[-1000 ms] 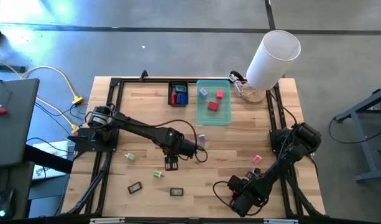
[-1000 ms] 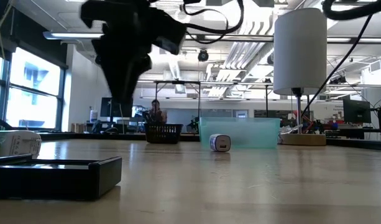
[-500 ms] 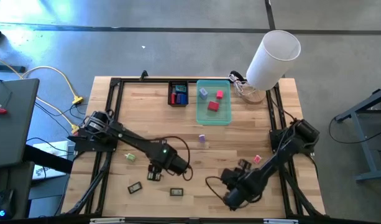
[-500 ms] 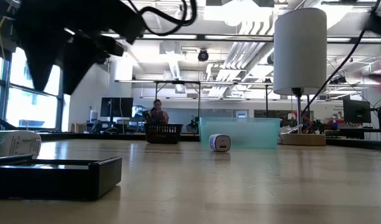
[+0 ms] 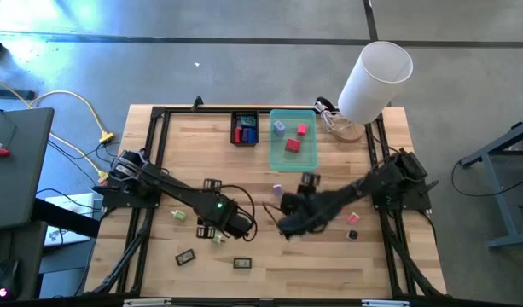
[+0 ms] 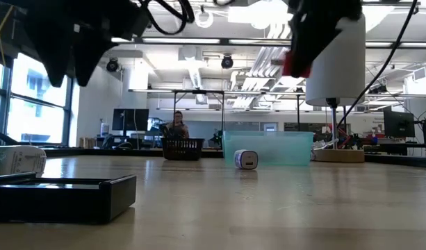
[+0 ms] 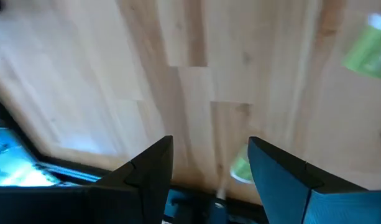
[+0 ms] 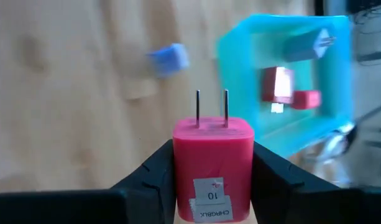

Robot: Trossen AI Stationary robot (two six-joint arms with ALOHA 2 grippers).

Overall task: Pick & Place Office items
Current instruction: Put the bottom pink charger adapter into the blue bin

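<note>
My right gripper (image 8: 212,168) hangs over the table's middle (image 5: 297,203), shut on a red charger plug (image 8: 212,165), which also shows high up in the low view (image 6: 296,61). Beyond it lie a small purple piece (image 5: 276,189) on the wood and the teal tray (image 5: 293,141) with red and blue pieces inside. My left gripper (image 7: 210,155) stands open above a green piece (image 7: 241,168) near the table's front left (image 5: 212,232). A second green piece (image 5: 177,215) lies to its left. My right gripper pinches the plug's two flat side faces (image 8: 178,168) between its two fingers. The fingers slant down toward the table's far side. The two metal prongs (image 8: 212,109) point away from the wrist, and the plug is lifted clear of the table.
A black tray (image 5: 244,128) with red and blue pieces stands left of the teal one. A tall white cylinder (image 5: 376,72) rises at the far right corner. Two dark pieces (image 5: 185,256) (image 5: 241,263) lie near the front edge, a pink (image 5: 353,218) and a black piece (image 5: 352,234) at the right.
My right gripper has risen from the near right corner and swung toward the table's middle and the teal tray, turning as it went, with the red plug. My left gripper has moved toward the table's left edge and now hangs over the green piece.
</note>
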